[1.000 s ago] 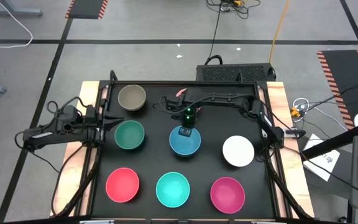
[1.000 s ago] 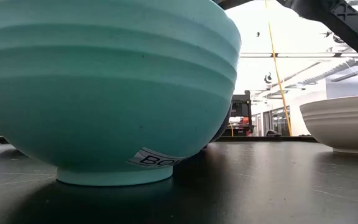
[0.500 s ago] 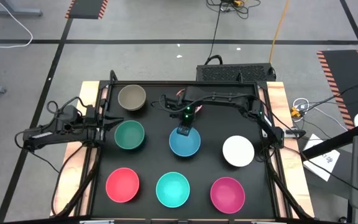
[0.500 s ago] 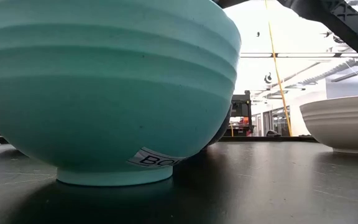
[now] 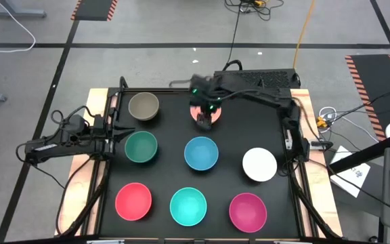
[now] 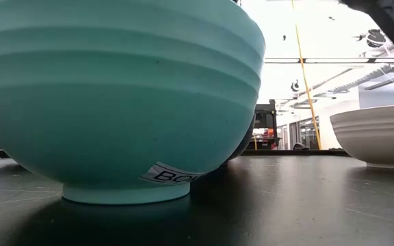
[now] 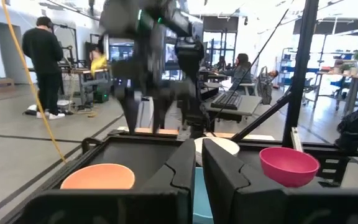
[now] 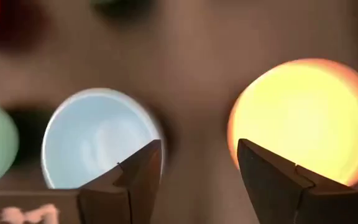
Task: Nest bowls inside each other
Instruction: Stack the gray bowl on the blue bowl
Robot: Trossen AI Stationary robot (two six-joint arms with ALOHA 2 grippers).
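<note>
Eight bowls show on the black table in the high view: olive-grey (image 5: 143,106), dark green (image 5: 141,147), blue (image 5: 201,154), white (image 5: 259,165), red-pink (image 5: 133,201), turquoise (image 5: 188,207), magenta and peach-orange. The peach-orange bowl (image 5: 196,112) stands upright at the far middle, partly under my right gripper (image 5: 206,116). That gripper (image 8: 201,155) is open and empty above the table, between the peach-orange bowl (image 8: 297,118) and the blue bowl (image 8: 98,137). My left gripper (image 5: 118,135) waits shut at the table's left edge. The black bowl does not show.
The table has raised rails along its sides (image 5: 296,129). In the low view the turquoise bowl (image 6: 115,96) fills the near ground, with the white bowl (image 6: 378,137) to its right. People stand in the room beyond the table (image 7: 42,56).
My right gripper has gone from above the blue bowl toward the table's far edge and now hangs over the peach-orange bowl. The blue bowl has stayed in its place and now shows whole.
</note>
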